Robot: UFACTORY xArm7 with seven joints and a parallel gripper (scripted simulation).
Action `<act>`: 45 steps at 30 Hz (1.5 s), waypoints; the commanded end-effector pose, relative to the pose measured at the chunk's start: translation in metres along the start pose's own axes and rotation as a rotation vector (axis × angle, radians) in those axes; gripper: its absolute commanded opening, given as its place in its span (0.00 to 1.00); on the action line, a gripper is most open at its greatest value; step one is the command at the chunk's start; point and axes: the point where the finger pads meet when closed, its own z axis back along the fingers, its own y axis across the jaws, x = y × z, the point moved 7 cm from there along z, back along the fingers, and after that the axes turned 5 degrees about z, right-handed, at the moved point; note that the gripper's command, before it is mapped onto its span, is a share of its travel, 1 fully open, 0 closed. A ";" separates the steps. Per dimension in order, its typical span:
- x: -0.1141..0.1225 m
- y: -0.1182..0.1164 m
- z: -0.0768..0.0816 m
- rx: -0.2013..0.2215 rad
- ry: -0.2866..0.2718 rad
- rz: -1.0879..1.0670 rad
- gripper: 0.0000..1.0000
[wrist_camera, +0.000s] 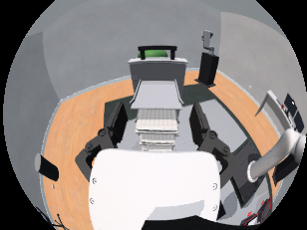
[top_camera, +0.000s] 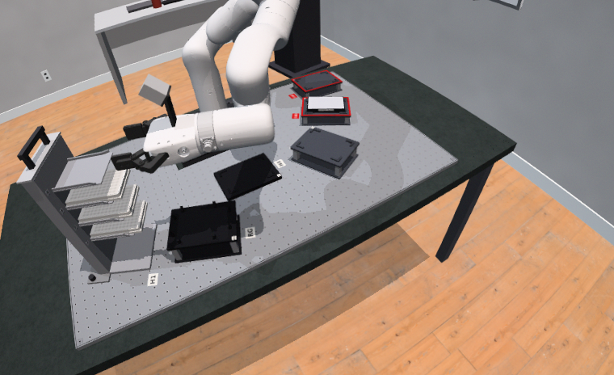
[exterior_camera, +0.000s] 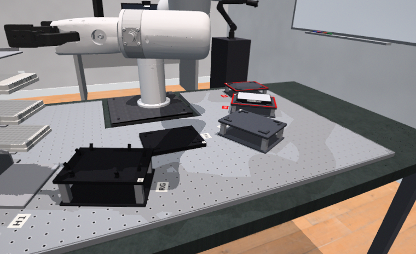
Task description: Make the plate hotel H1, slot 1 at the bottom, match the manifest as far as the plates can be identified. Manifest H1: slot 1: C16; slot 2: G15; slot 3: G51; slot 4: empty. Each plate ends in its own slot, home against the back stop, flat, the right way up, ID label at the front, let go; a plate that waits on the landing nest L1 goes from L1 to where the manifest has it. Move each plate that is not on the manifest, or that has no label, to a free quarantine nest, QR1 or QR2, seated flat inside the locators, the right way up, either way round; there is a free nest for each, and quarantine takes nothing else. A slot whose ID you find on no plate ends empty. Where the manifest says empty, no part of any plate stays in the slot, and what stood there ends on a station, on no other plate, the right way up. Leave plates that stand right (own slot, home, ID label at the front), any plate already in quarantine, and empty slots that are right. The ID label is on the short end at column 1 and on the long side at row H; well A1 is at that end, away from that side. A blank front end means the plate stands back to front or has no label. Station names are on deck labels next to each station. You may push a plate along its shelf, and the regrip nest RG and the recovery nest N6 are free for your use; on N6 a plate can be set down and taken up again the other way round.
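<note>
The plate hotel H1 (top_camera: 62, 195) stands at the table's left end. Three white well plates lie in it, one above the other: lowest (top_camera: 119, 225), middle (top_camera: 109, 208) and upper (top_camera: 98, 190). The flat grey top shelf (top_camera: 83, 170) above them holds no plate. I cannot read the plates' labels. My gripper (top_camera: 130, 161) is open and empty, level with the top shelf and just in front of it. In the exterior view it (exterior_camera: 13, 35) hovers above the plate stack (exterior_camera: 12, 110). The wrist view looks straight at the hotel (wrist_camera: 157, 103) between the fingers.
The black regrip nest RG (top_camera: 204, 230) stands right in front of the hotel. A flat black nest (top_camera: 248, 175) and a dark grey raised nest (top_camera: 324, 151) lie further right. Of the two red-rimmed quarantine nests, one (top_camera: 325, 107) holds a white plate and the far one (top_camera: 316, 81) is empty.
</note>
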 end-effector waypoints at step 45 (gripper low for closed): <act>0.051 -0.005 0.019 0.001 -0.001 -0.004 1.00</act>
